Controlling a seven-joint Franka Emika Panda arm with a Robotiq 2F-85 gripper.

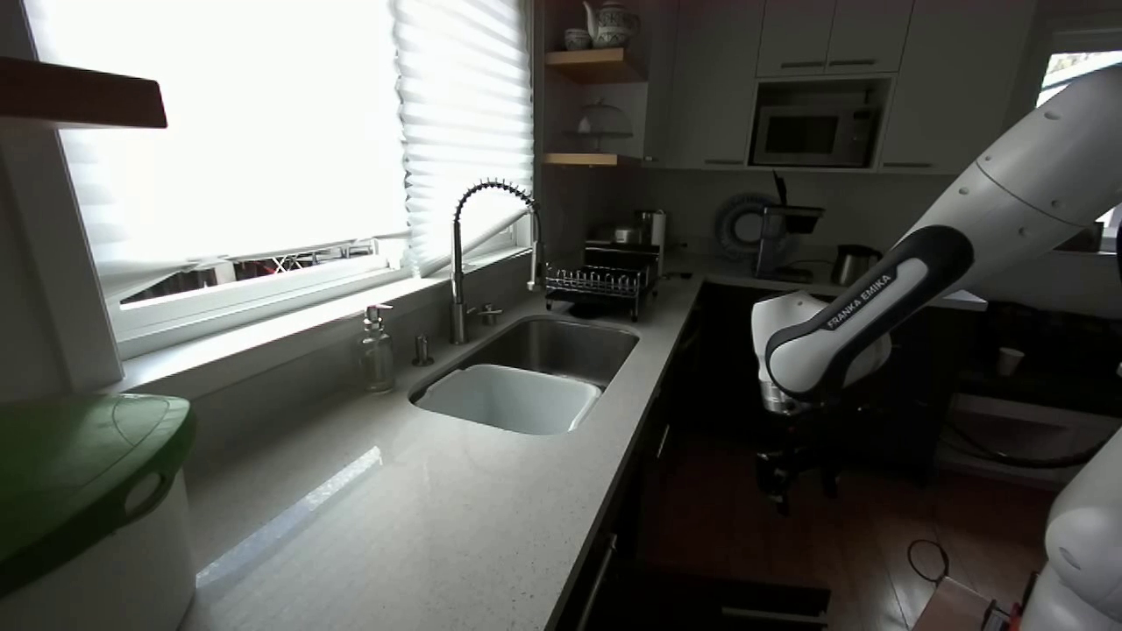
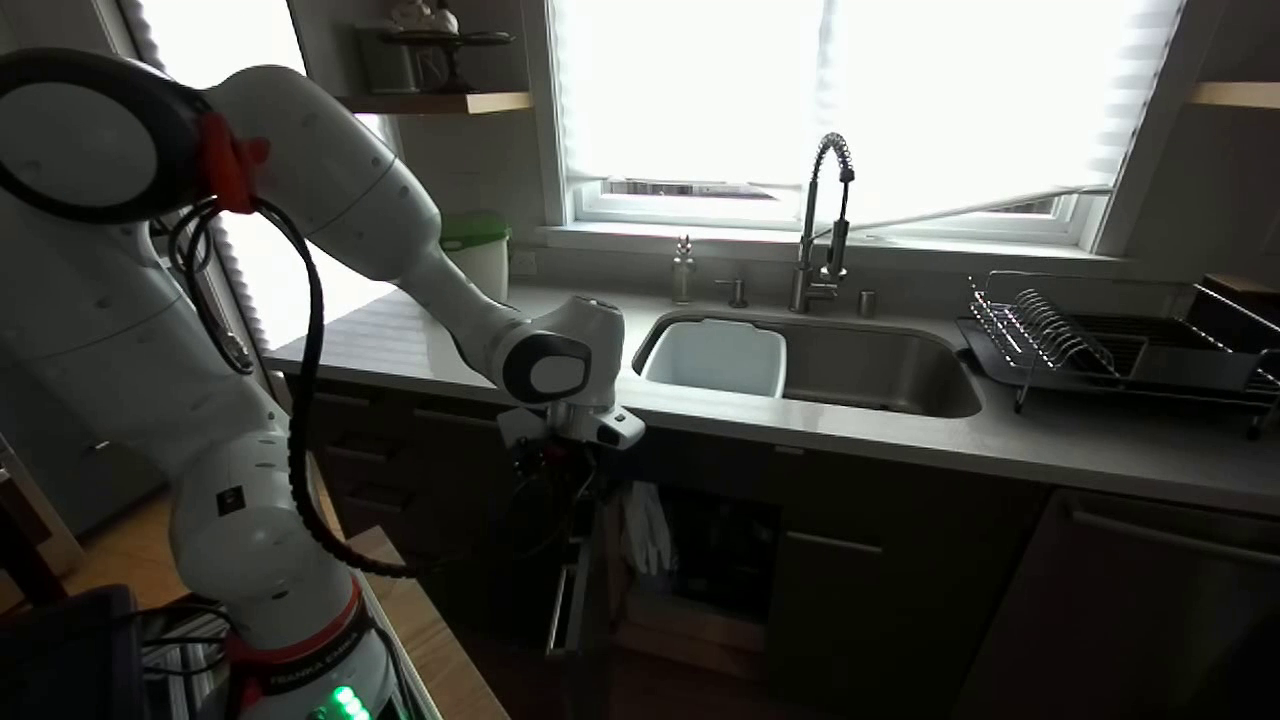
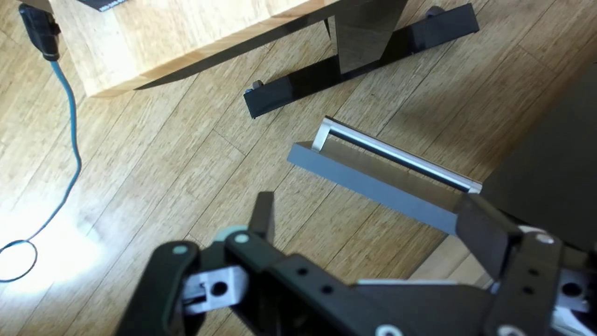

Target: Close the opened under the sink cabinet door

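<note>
The dark cabinet door (image 2: 592, 610) stands open below the sink (image 2: 880, 365), jutting out from the cabinet front, with a metal bar handle. In an exterior view it is a dark panel (image 1: 701, 589) low in shadow. In the wrist view I look down on its grey top edge (image 3: 368, 185) and its handle. My gripper (image 3: 366, 210) is open with nothing between its fingers. The right finger overlaps the door's end in the wrist view; I cannot tell whether they touch. In an exterior view the gripper (image 1: 802, 492) hangs pointing down beyond the door. The steel sink holds a white tub (image 1: 517, 399).
The open cabinet shows a hanging white glove (image 2: 648, 530). The light countertop (image 1: 491, 499) overhangs the cabinets. A wooden table (image 3: 186, 42) with a black foot (image 3: 298, 86) and a blue cable (image 3: 72, 126) are near the door. A dish rack (image 2: 1120, 340) stands beside the sink.
</note>
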